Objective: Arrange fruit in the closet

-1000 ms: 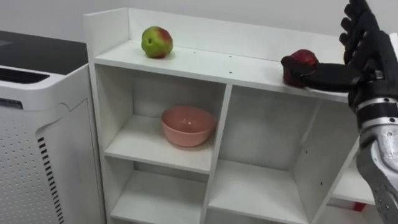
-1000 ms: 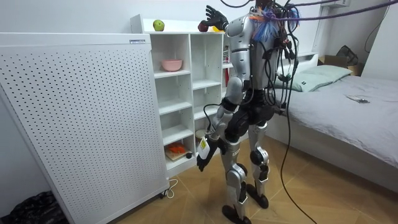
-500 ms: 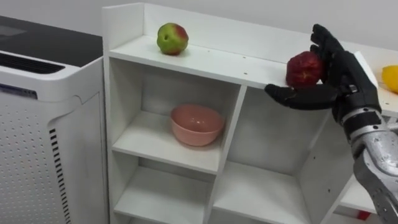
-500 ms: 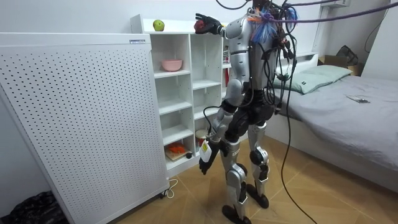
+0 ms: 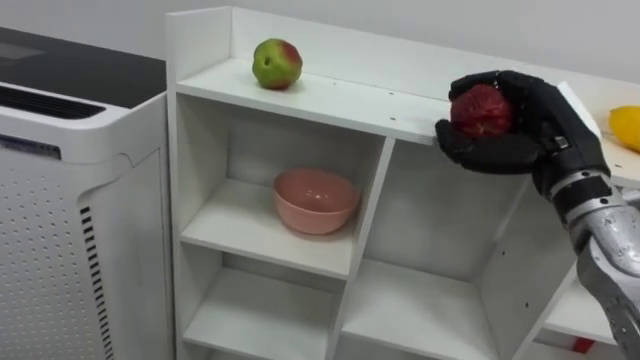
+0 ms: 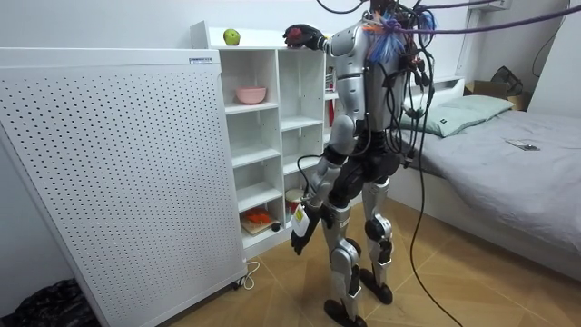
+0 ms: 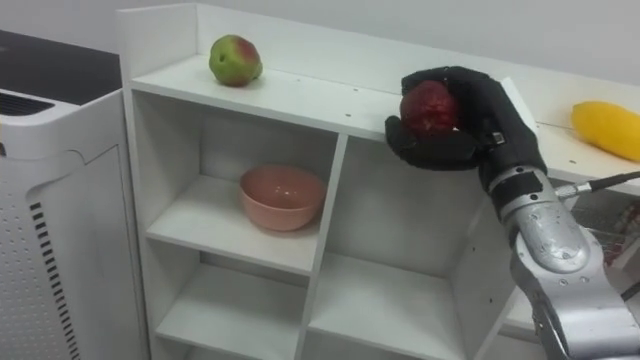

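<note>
Broadly, the room view sets the scene: a tall white perforated cabinet (image 6: 118,173) fills the room view's left, a bed (image 6: 508,154) lies at its right, and the robot stands upright between them, just beside a white closet (image 5: 350,103) of open compartments. Its right arm is raised to the closet's top board, while its left arm hangs at its side.

Closet – in the eye views, a flat top board with a low back wall sits over two columns of compartments parted by an upright divider. The white cabinet stands against the closet's left wall.

Pink bowl (image 5: 316,200) – upright on the first shelf of the left column, near the divider.

Green-and-red apple (image 5: 277,63) – on the top board, toward its left end and close to the back wall.

Dark red fruit (image 5: 482,110) – held at the front edge of the top board, just right of the divider and well apart from the apple. Whether it touches the board cannot be told.

Yellow fruit (image 5: 625,127) – on the top board at the far right, partly cut off.

Right hand (image 5: 540,125) – fingers curled over the red fruit from above and behind, thumb wrapped beneath it.

Left hand (image 6: 298,238) – low beside the thigh; its fingers are open.
</note>
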You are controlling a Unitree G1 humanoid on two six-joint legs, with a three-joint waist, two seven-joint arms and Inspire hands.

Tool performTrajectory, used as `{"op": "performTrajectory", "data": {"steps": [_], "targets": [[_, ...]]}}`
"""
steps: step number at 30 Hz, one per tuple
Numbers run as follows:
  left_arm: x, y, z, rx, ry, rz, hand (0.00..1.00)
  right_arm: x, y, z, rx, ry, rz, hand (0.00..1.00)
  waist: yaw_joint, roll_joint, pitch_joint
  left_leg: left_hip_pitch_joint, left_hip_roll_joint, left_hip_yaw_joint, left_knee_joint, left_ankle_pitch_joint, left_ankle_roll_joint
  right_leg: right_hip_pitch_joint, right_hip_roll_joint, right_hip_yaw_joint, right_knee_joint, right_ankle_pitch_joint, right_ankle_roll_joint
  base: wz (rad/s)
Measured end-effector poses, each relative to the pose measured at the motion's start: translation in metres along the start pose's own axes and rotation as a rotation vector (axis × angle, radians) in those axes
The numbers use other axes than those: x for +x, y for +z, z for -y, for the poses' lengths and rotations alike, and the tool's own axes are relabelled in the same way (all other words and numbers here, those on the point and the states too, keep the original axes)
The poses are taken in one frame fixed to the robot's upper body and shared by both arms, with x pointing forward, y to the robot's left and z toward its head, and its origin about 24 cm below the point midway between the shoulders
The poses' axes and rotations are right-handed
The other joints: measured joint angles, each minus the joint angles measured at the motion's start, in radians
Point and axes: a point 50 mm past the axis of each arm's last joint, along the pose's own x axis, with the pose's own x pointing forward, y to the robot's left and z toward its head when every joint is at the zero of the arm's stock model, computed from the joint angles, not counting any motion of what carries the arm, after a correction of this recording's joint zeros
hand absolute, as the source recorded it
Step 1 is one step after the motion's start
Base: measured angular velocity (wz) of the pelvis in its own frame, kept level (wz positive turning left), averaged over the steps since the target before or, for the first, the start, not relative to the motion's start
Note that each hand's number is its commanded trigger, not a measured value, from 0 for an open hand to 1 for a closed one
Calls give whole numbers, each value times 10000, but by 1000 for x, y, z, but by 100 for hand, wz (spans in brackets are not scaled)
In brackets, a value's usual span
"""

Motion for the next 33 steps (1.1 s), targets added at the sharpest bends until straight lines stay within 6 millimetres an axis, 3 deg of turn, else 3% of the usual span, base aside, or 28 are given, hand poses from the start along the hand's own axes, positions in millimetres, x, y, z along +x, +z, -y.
{"op": "performTrajectory", "data": {"steps": [6, 14, 17, 24, 28, 33], "targets": [[1, 4, -1, -2, -28, 109, 0, 2, 5, 2, 30, -339, 251, 100, 20, 111, -49, 36, -12, -18, -2, 2, 0, 18, -14, 19, -6, 0, 0, 4], [1, 8, -2, 28, 35, 277, 0, 2, 9, -1, 155, -236, 431, 100, 23, 151, -34, 132, -9, -15, -45, 3, 0, 102, -12, 64, -17, 0, 0, 0], [1, 9, -1, 133, 13, 308, 0, 1, 13, -5, 134, -63, 567, 100, 5, 176, -12, 124, -22, -7, -41, 5, 3, 74, -12, 268, -18, 0, 0, -5], [1, 9, 0, 123, 153, 316, 0, -26, 43, -22, 1464, 1257, 1981, 100, -273, 272, -13, 29, -23, 27, -24, 5, 3, 7, -1, 298, -22, 0, 1, 0], [2, 12, -1, 60, 334, 407, 0, -35, 57, -29, 2717, 2154, 2530, 100, -252, 351, -41, 35, 15, 278, -104, 4, 3, -92, 24, 477, -6, 0, 1, -15], [1, 11, 4, 88, 236, 368, 0, -50, 64, -42, 3066, 3173, 2904, 100, -257, 417, -53, 64, 37, 352, -122, 3, 0, -108, 52, 554, -12, 1, 0, -6]]}}
